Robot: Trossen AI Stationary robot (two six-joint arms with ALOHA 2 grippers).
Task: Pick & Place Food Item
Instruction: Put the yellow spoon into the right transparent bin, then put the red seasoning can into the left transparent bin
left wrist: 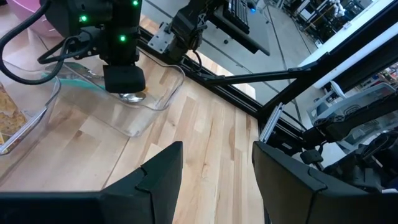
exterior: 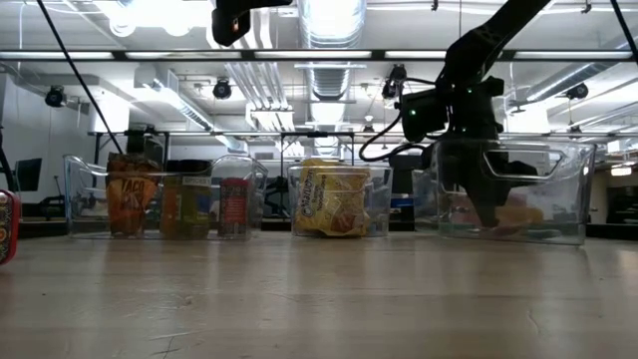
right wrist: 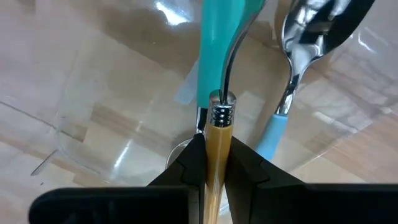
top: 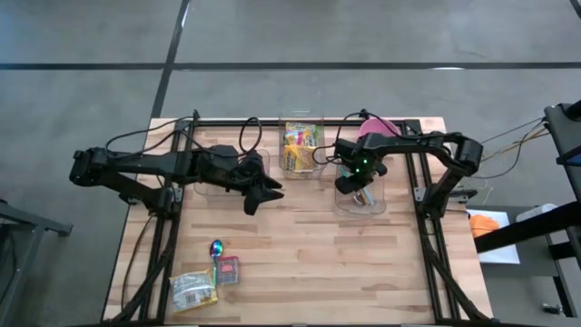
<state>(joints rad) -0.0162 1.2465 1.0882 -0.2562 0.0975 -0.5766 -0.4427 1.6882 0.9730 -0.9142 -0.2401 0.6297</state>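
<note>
A light wooden plank table (top: 309,245) carries everything, and three clear plastic bins stand in a row along its far side: one (top: 211,177) beneath the left arm, a middle one (top: 302,150) between the two grippers, and one (top: 363,193) directly under the right gripper. Toward the table's near edge, well apart from both grippers and on the left arm's side, lie a yellow-and-white food packet (top: 192,291), a small red packet (top: 227,270) just beside it, and an iridescent spoon (top: 216,250) touching the red packet.
</note>
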